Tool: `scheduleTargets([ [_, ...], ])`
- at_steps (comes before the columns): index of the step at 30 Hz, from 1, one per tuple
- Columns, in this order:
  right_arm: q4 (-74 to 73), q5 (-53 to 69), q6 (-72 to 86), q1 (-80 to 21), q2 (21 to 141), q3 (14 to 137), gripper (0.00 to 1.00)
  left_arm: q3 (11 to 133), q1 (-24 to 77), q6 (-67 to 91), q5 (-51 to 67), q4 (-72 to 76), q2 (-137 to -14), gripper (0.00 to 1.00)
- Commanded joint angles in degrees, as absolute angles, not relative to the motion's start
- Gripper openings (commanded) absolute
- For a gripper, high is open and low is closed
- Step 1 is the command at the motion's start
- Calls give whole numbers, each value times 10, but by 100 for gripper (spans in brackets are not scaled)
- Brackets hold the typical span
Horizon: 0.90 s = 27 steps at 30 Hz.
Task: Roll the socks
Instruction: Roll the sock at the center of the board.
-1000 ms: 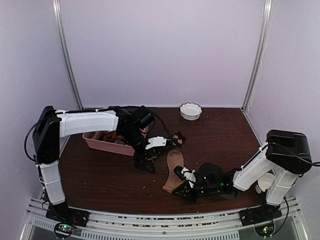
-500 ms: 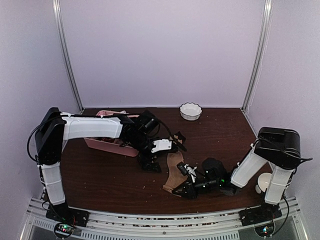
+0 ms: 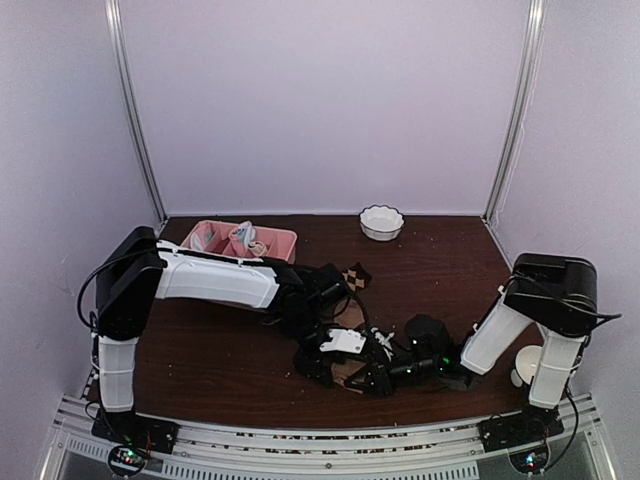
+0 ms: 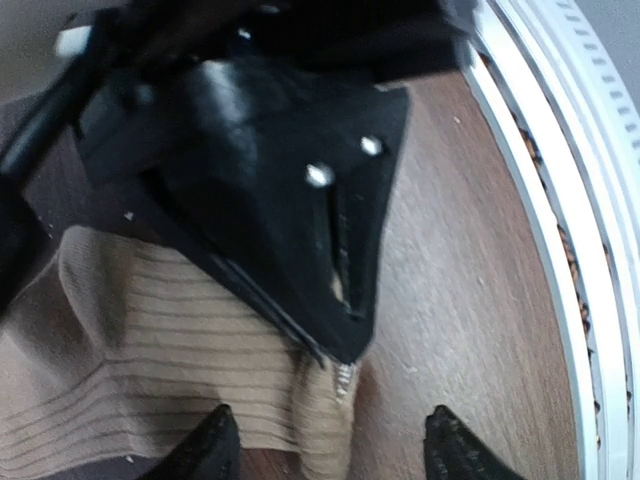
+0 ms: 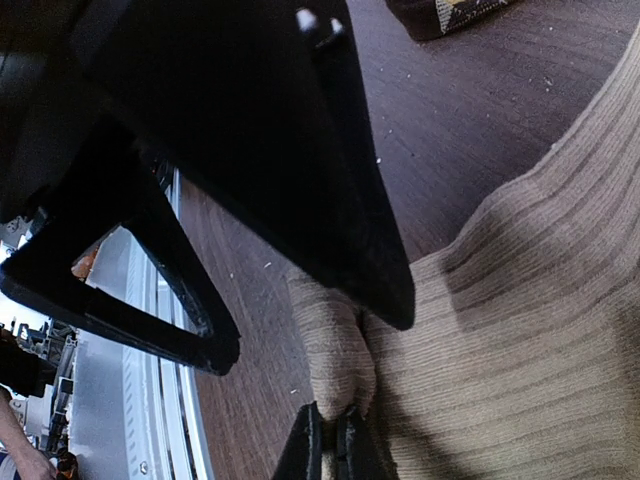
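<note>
Tray (image 3: 262,238) back-left on counter (image 3: 440,285), bowl (image 3: 381,222) back-ctr; one sock (image 3: 354,276) mid-counter, other sock (image 4: 150,340) in front of it, nr edge.

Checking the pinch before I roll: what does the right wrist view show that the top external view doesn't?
Only the right wrist view: the right gripper shut on a fold of the tan sock. Only the top external view: the pink tray, the white bowl, both whole arms. Both: the tan sock, the argyle sock, and the left gripper close by the pinch.
</note>
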<state>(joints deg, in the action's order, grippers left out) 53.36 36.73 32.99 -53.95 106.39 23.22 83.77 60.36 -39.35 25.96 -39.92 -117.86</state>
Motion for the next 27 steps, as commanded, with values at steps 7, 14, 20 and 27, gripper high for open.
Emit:
scheduleTargets([
  [7, 412, 348, 321, -531, 1099, 208, 0, 894, 599, -403, 288, -451, -1237, 31],
  [14, 428, 341, 309, -532, 1084, 200, 0, 914, 591, -391, 306, -493, -1256, 5],
  [20, 414, 258, 237, -562, 976, 172, 25, 983, 565, -361, 375, -581, -1313, 0],
  [27, 373, 137, 178, -602, 905, 154, 34, 1026, 550, -332, 405, -655, -1361, 0],
])
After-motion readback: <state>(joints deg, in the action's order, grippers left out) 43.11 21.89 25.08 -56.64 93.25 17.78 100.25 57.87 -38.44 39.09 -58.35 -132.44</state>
